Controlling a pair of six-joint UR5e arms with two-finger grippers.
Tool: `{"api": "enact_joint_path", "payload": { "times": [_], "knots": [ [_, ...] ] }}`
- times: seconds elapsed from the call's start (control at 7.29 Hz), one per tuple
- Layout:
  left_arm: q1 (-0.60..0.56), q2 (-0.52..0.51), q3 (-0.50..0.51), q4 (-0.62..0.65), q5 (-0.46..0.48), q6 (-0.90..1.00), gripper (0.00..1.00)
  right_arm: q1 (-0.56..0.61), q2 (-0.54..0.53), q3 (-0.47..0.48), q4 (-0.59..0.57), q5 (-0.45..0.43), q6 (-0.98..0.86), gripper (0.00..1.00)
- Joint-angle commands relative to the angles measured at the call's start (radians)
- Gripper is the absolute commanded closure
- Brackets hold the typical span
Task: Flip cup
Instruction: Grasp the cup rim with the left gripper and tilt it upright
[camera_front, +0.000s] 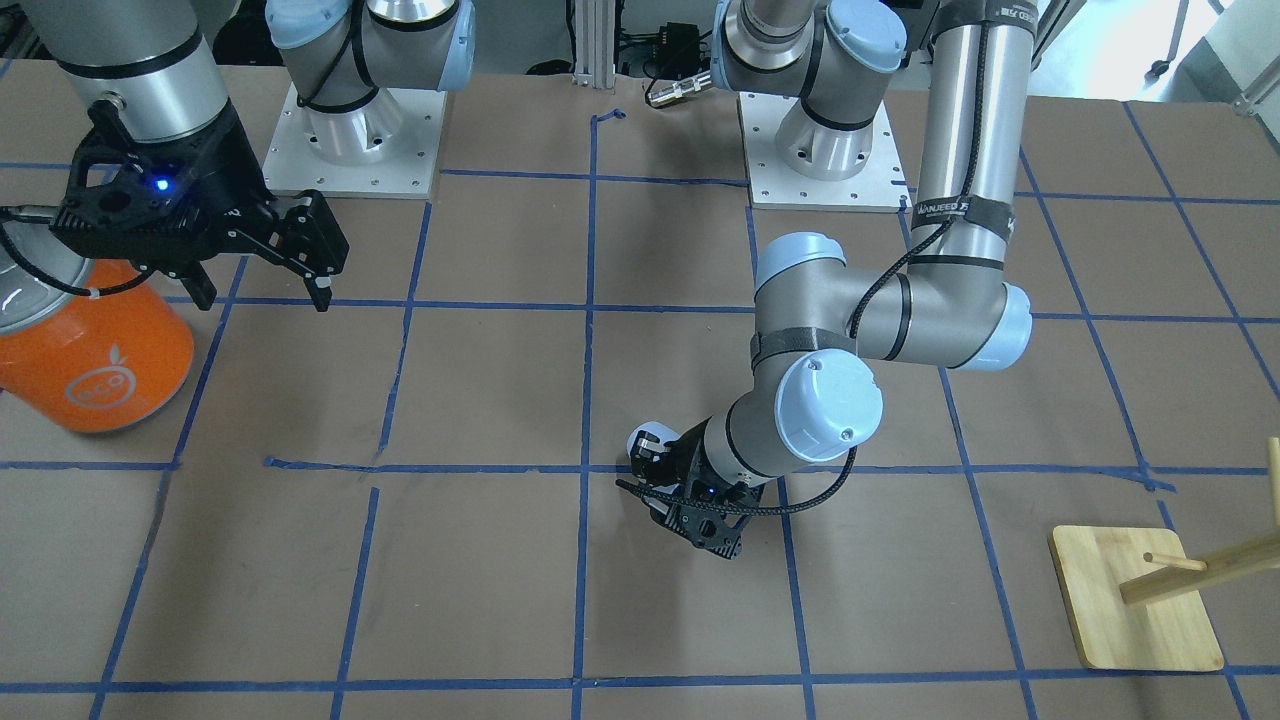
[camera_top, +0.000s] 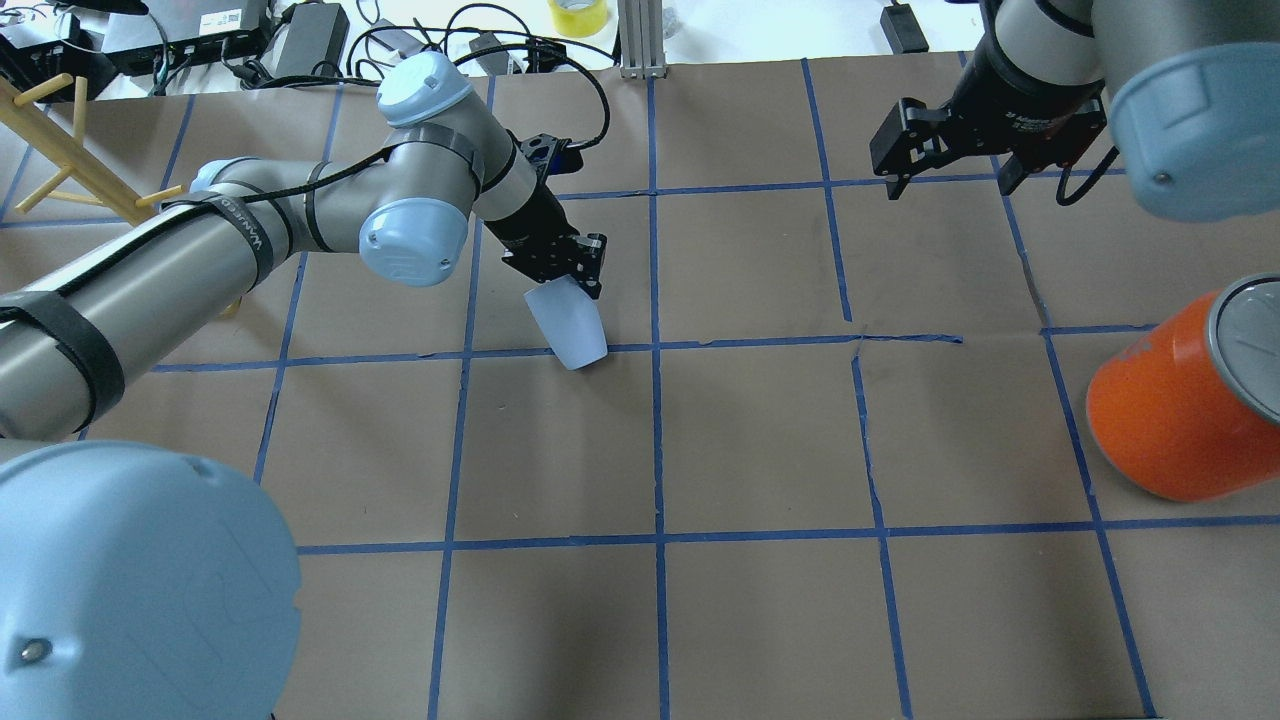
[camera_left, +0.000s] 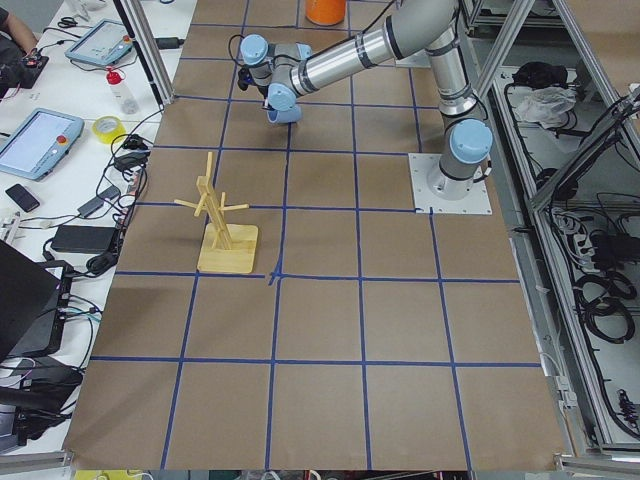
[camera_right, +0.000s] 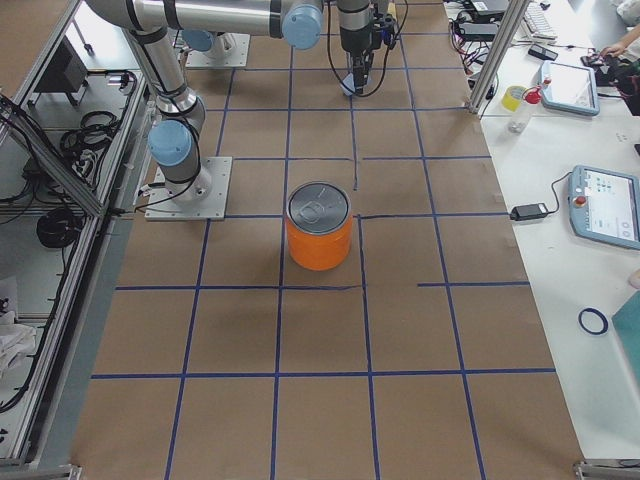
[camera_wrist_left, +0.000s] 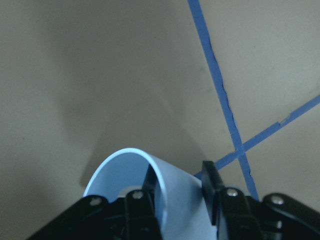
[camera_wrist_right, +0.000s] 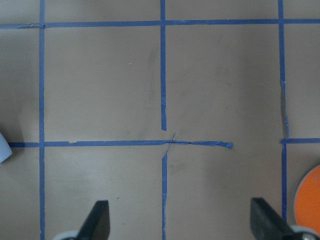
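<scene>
The cup (camera_top: 567, 325) is a small pale blue-white tumbler. My left gripper (camera_top: 575, 275) is shut on its rim wall and holds it tilted, with the far end down by a blue tape line. I cannot tell if it touches the table. In the left wrist view one finger (camera_wrist_left: 150, 187) is inside the cup (camera_wrist_left: 175, 192) and the other is outside. In the front view only a bit of the cup (camera_front: 648, 438) shows beside the gripper (camera_front: 660, 462). My right gripper (camera_top: 945, 170) is open and empty, well above the table at the far right, also seen in the right wrist view (camera_wrist_right: 182, 225).
A large orange can (camera_top: 1170, 410) with a silver lid stands at the right edge, close under my right gripper (camera_front: 262, 285) in the front view, where the can (camera_front: 90, 360) is on the left. A wooden peg rack (camera_top: 60, 150) stands at the far left.
</scene>
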Motion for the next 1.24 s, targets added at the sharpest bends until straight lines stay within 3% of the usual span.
{"api": "enact_joint_path", "payload": {
  "times": [0.0, 0.55, 0.82, 0.96, 1.1],
  "knots": [
    [-0.001, 0.007, 0.004, 0.0, 0.046, -0.077, 1.0, -0.002, 0.0, 0.005, 0.0, 0.002, 0.001, 0.0],
    [-0.017, 0.068, 0.016, 0.012, 0.193, -0.162, 1.0, -0.002, 0.0, 0.007, 0.001, 0.003, -0.001, 0.0],
    [-0.02, 0.102, 0.016, 0.018, 0.215, -0.165, 1.0, 0.0, 0.0, 0.007, 0.001, 0.003, 0.001, 0.0],
    [-0.02, 0.116, 0.018, 0.053, 0.263, -0.159, 1.0, 0.0, 0.0, 0.007, 0.001, 0.003, 0.001, 0.0],
    [-0.02, 0.133, 0.018, 0.131, 0.382, -0.121, 1.0, 0.0, 0.0, 0.007, 0.0, 0.003, 0.001, 0.0]
  ]
}}
